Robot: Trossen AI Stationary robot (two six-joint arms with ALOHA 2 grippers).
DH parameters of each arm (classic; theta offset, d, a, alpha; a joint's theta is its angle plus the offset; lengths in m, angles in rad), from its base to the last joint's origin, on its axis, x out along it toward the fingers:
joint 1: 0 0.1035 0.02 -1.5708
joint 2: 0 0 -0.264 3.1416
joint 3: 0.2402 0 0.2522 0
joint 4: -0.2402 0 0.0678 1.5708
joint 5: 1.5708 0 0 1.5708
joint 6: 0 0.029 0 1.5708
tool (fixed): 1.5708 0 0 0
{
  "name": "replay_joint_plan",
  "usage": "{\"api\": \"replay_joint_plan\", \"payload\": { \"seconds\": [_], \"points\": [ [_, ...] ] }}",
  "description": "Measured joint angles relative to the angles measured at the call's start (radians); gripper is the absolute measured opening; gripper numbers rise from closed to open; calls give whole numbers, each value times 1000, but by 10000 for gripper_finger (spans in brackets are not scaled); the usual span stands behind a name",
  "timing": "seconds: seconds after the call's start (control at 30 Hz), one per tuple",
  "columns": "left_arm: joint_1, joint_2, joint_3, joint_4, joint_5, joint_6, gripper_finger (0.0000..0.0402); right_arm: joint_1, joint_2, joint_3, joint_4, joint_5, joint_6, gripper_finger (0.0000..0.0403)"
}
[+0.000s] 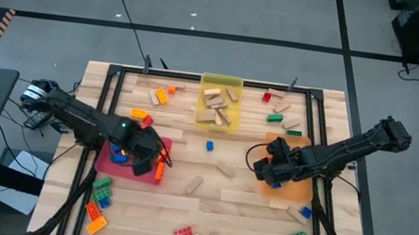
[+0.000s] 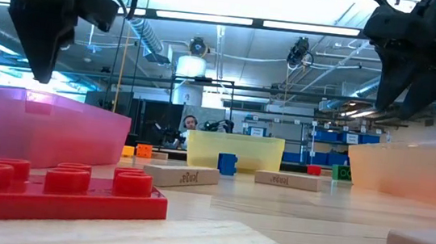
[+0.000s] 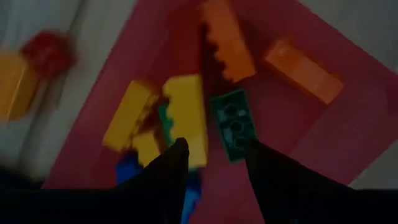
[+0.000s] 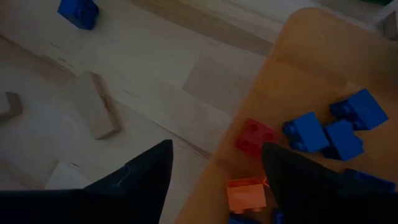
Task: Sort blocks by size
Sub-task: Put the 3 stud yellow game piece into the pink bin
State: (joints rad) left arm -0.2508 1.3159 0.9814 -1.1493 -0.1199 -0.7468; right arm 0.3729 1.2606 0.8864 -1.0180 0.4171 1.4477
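Sorting under way: long studded plastic bricks, among them a green one (image 3: 232,123) and a yellow one (image 3: 185,115), lie in the flat red tray (image 1: 154,141) just ahead of the left gripper (image 3: 214,155), jaws part open and empty. Right gripper (image 4: 214,163), jaws wide and empty, hangs over short blue bricks (image 4: 324,132) in the orange tray (image 4: 323,56); next, probably reach for a loose block on the wooden surface (image 1: 246,208).

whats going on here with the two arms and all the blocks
A two-armed robot is sorting blocks into trays. The left gripper hangs over the red tray, fingers apart and empty, above a heap of long bricks in yellow, orange and green. The right gripper is open over the orange tray, which holds small blue and red bricks. The yellow tray at the back holds wooden blocks. Many blocks still lie loose on the table.
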Motion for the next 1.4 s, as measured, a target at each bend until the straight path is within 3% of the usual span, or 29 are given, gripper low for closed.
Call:
{"api": "replay_joint_plan", "payload": {
  "seconds": [0.3, 0.77, 0.93, 1.13, 1.4],
  "points": [
    [0, 6, 14, -5, -2, -162, 173, 0, 0, 0, 0, 0, -2, 257],
    [2, 7, 10, 169, -77, -156, 280, 0, 0, 0, 5, 0, -10, 256],
    [-12, 7, 10, 88, -74, -332, 280, 0, 0, 0, 5, 1, -11, 259],
    [-122, 4, 10, 26, 40, -469, 274, -1, 0, 0, 8, 5, -45, 263],
    [-364, 5, 10, 45, 97, -593, 273, -1, 0, 0, 8, 8, -54, 258]
  ]
}}
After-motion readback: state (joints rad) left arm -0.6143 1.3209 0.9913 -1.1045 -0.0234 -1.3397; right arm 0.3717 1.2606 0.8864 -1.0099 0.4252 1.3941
